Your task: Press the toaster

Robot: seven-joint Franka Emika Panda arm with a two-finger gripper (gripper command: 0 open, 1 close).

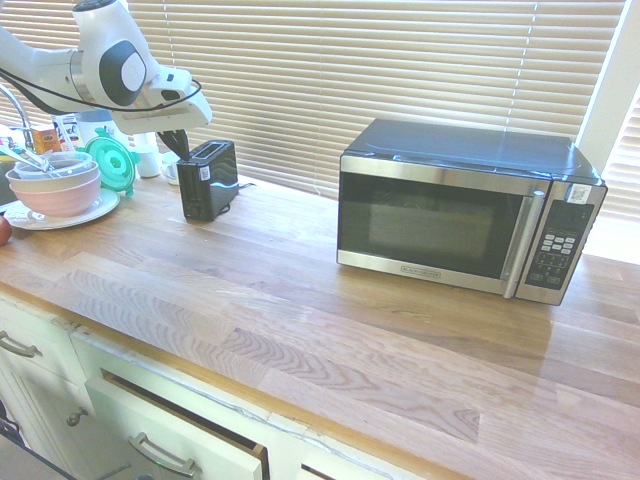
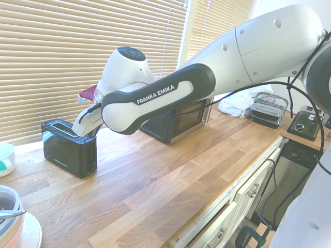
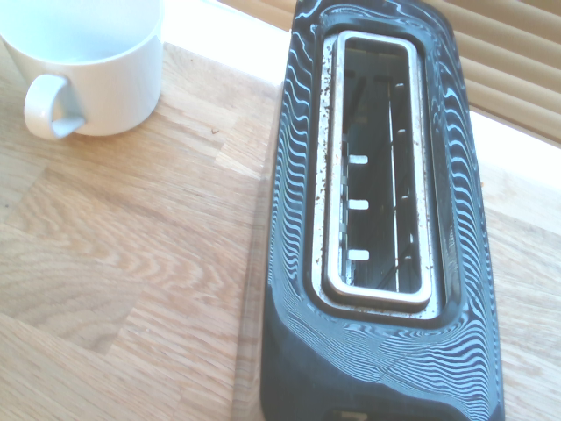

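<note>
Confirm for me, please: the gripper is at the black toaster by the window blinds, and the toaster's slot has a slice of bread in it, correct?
Not quite. The gripper is at the toaster by the blinds, but the slot is empty: the wrist view looks straight down into it and shows only bare metal guides, no bread.

Bright daylight through blinds [image 1: 400, 70]; overexposed edges; moiré ripples on toaster [image 3: 298, 263].

A long wooden plank countertop [image 1: 330, 300] stands under bright windows covered by cream horizontal blinds [image 1: 400, 70]; white drawers [image 1: 150, 430] below.
</note>
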